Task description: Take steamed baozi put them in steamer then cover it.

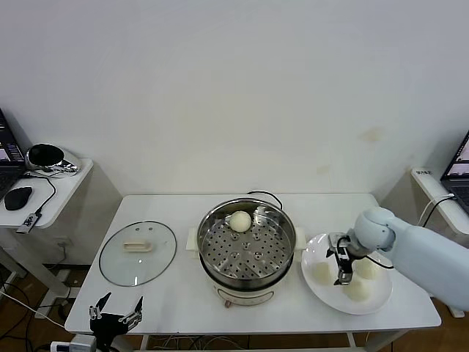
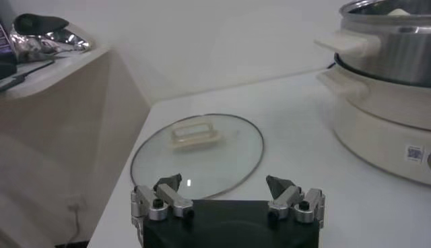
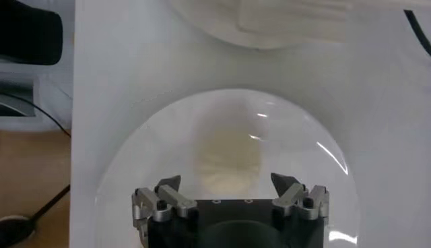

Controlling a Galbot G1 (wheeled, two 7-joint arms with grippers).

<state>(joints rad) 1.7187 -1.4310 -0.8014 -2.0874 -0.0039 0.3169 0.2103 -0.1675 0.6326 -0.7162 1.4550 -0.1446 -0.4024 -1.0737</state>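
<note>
The steamer (image 1: 246, 249) stands mid-table with one baozi (image 1: 240, 221) at the back of its perforated tray. Three more baozi (image 1: 321, 271) (image 1: 366, 268) (image 1: 357, 289) lie on a white plate (image 1: 330, 299) to its right. My right gripper (image 1: 341, 273) hangs open just over the plate, between the two rear buns. In the right wrist view a blurred baozi (image 3: 227, 160) lies below the open right gripper (image 3: 229, 183). The cover (image 1: 138, 252) lies flat on the table left of the steamer. My left gripper (image 1: 116, 311) is parked open off the front left corner, facing the cover (image 2: 197, 153).
A side table (image 1: 55, 187) at the left carries a mouse and a headset. A laptop on another stand (image 1: 440, 187) is at the far right. A black cable (image 1: 264, 195) runs behind the steamer. The steamer's wall (image 2: 390, 81) rises close beside the cover.
</note>
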